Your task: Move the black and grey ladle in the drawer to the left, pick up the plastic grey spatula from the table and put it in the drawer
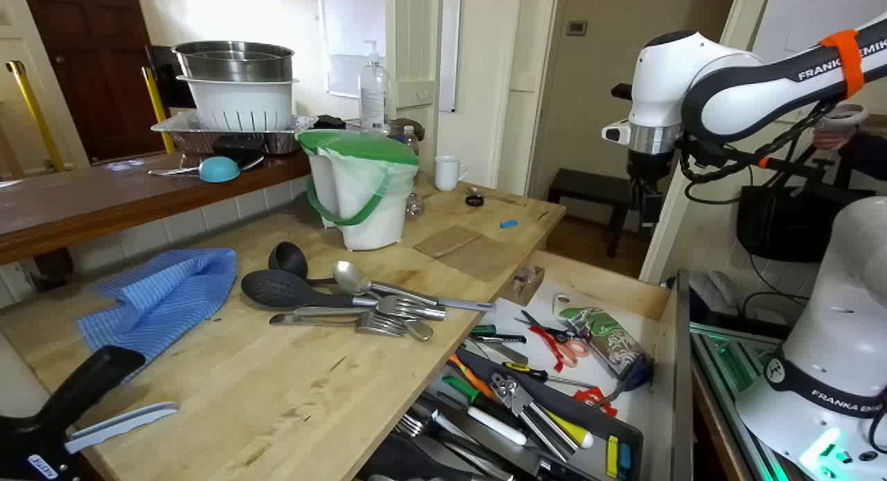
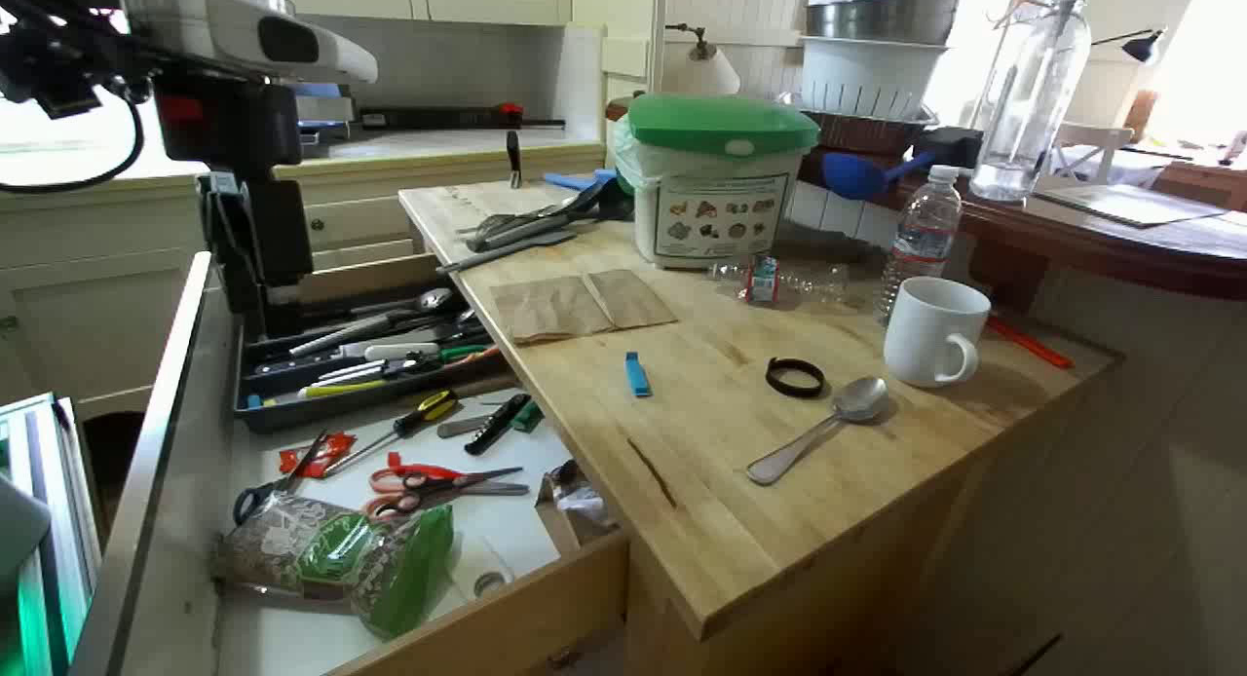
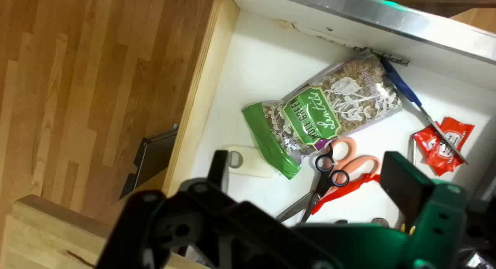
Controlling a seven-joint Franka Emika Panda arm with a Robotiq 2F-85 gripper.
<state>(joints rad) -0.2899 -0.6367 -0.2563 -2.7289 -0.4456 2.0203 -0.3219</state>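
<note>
The drawer (image 1: 682, 377) is pulled out below the counter and also shows in an exterior view (image 2: 146, 462) and the wrist view (image 3: 263, 48). A dark grey slotted plastic utensil (image 1: 277, 289), likely the spatula, lies on the table among metal cutlery, beside a black ladle head (image 1: 288, 259). A black utensil head (image 1: 405, 459) lies in the drawer's tray, partly hidden by the table edge; I cannot tell whether it is the ladle. My gripper (image 3: 311, 176) is open and empty, pointing down above the drawer; it shows in both exterior views (image 1: 646, 207) (image 2: 263, 296).
The drawer also holds a lentil bag (image 3: 321, 110), scissors (image 3: 327, 176), red packets (image 3: 443, 145) and a dark utensil tray (image 2: 268, 418). On the table stand a green-lidded bin (image 1: 367, 197) and a white mug (image 2: 935, 330); a blue cloth (image 1: 170, 287) lies there.
</note>
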